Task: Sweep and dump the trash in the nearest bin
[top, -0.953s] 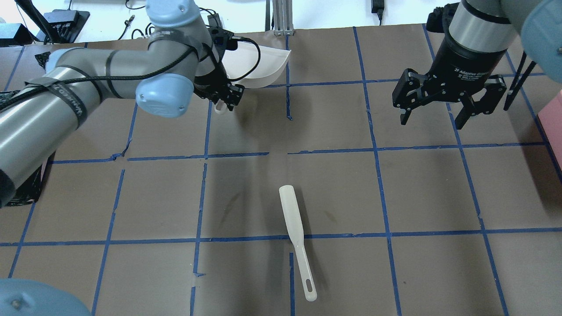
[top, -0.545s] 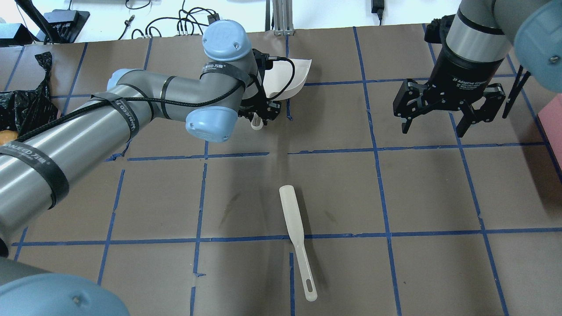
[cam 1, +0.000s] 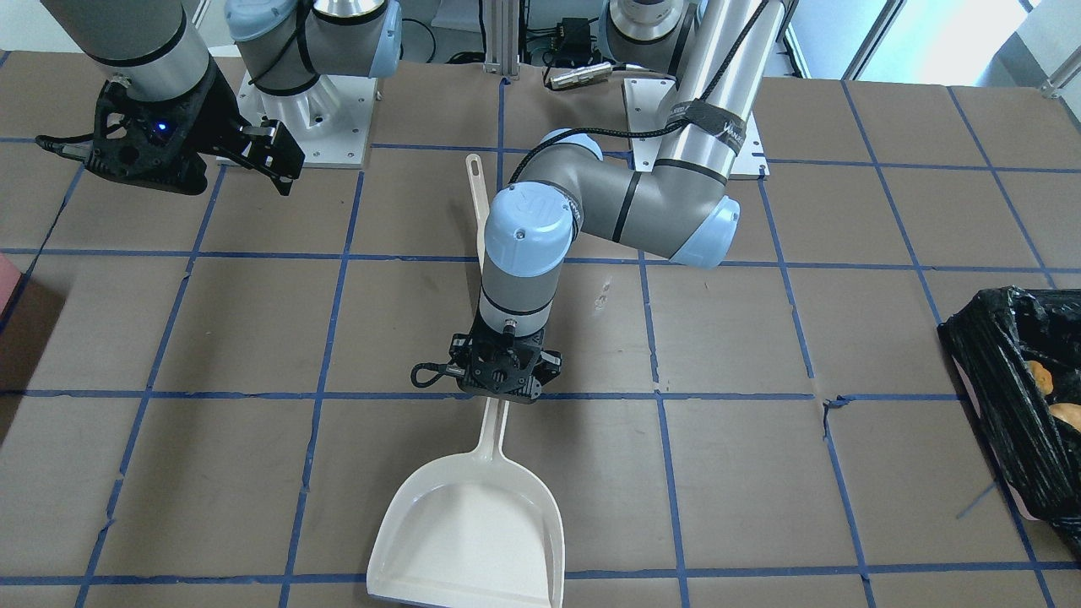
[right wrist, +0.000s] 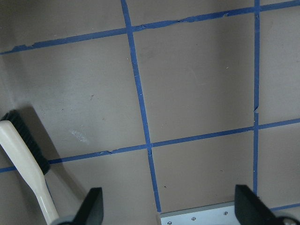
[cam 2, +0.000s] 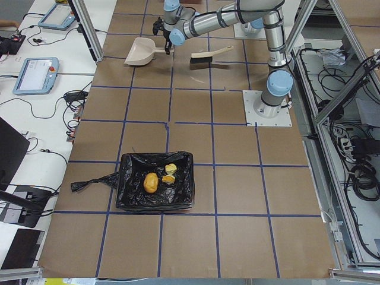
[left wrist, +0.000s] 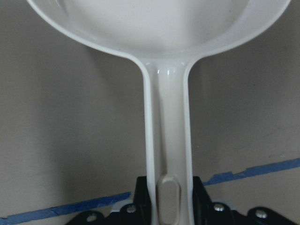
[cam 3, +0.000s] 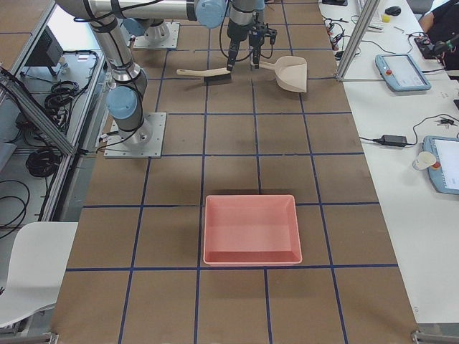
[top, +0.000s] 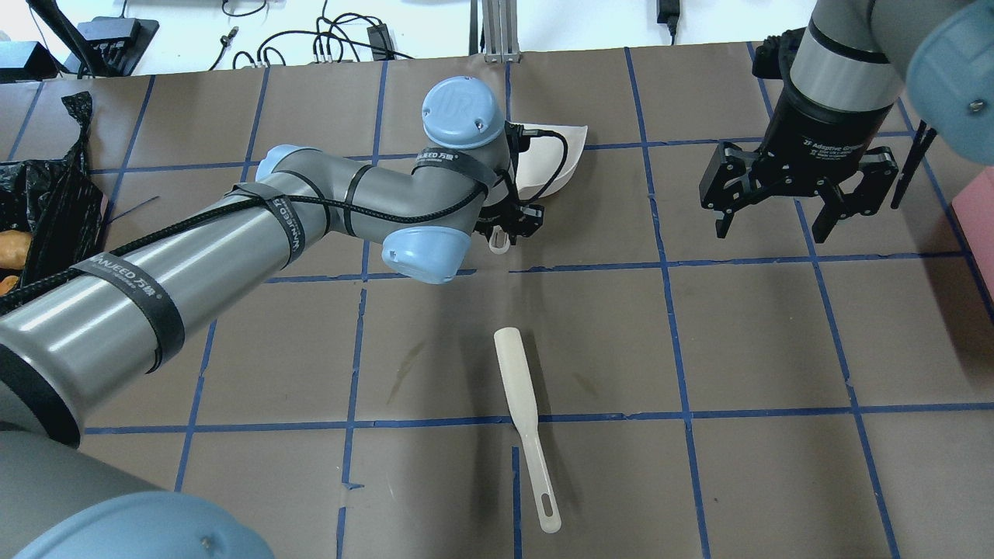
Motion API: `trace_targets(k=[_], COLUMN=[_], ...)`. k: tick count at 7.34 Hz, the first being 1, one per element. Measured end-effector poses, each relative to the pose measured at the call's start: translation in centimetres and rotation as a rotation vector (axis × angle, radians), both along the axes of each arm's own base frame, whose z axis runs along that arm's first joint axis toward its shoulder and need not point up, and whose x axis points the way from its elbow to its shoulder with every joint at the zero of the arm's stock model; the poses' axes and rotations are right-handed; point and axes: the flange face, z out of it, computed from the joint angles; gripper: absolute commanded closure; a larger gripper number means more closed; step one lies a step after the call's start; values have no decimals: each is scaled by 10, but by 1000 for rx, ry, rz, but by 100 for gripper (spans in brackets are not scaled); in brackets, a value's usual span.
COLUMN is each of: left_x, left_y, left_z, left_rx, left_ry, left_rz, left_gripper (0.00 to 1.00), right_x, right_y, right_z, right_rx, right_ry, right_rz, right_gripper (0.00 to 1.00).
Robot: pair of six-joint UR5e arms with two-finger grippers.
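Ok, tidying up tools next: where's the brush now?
In the overhead view the brush lies mid-table, untouched, nearer the robot than the dustpan held by the left claw.

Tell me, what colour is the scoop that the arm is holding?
The dustpan is plain cream-white, clearest in the exterior front-facing view.

— What is in the lower middle of the frame?
— A pink tray (cam 3: 251, 258), lying flat on the brown table (cam 3: 172, 186) with blue tape lines.
— And along the top?
— A cream dustpan (cam 3: 292, 74) sits right of centre and a brush (cam 3: 204, 74) left of centre. Between them the right gripper (cam 3: 242, 64) hangs, its two fingers apart.
— And the left side?
— The near arm's base (cam 3: 130, 118) is there, with a white chair (cam 3: 29, 279) in the lower left corner.
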Motion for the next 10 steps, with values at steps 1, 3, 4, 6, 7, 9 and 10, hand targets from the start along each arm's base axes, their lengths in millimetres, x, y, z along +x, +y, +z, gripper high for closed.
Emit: trace_targets(k=[1,3,4,6,7,9,10], left_x=[0,-2,-6,-9,-6,26,59], left_y=[4,10,14,18,18,9,2], left_z=[1,0,-2,-1,5,36,58], left_rx=[1,11,17,20,16,26,42], left_ry=[-3,-7,-7,-4,-5,-12,-20], left_rz=[-2,2,17,49,54,87,112], left_gripper=[92,69,49,16,13,9,8], right_x=[0,1,3,16,23,29,32], right_y=[-2,-13,-16,-22,-26,-29,-31], right_z=[-1,-2,-2,2,3,2,2], right_rx=[0,-39,-58,-125,-157,-177,-184], right_ry=[-1,-7,-11,-15,-18,-36,-57], right_rz=[-2,-4,0,25,37,47,50], right_gripper=[0,0,0,0,0,0,0])
